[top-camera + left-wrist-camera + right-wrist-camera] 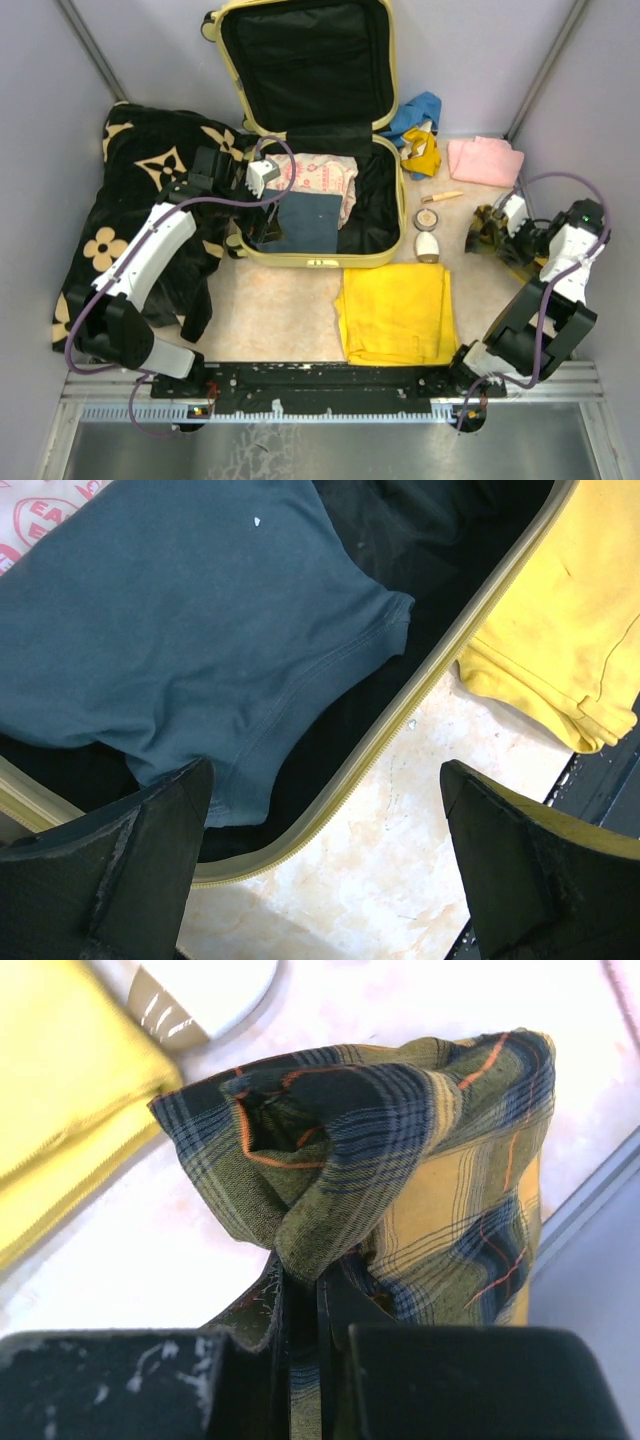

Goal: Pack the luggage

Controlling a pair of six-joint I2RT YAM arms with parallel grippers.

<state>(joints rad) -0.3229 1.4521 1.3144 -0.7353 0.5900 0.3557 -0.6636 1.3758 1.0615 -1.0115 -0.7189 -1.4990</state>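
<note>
The pale-yellow suitcase (pixel 312 261) lies open, lid up at the back. Inside lie a dark teal folded garment (pixel 308 222) and a white cloth with red print (pixel 320 178). My left gripper (pixel 262 180) is open and empty over the suitcase's left part; its wrist view shows the teal garment (pixel 190 630) and the zipper rim (pixel 440 670) between the fingers. My right gripper (pixel 497 228) at the right is shut on a green-yellow plaid cloth (pixel 400 1160), bunched above its fingers. A folded yellow cloth (pixel 397 310) lies in front of the suitcase.
A black blanket with tan flowers (pixel 130 200) lies left of the suitcase under my left arm. A pink cloth (pixel 484 160), a blue and a yellow cloth (pixel 420 135), a small stick (pixel 441 197), a round tin (pixel 427 218) and a white bottle (pixel 427 246) lie right of it.
</note>
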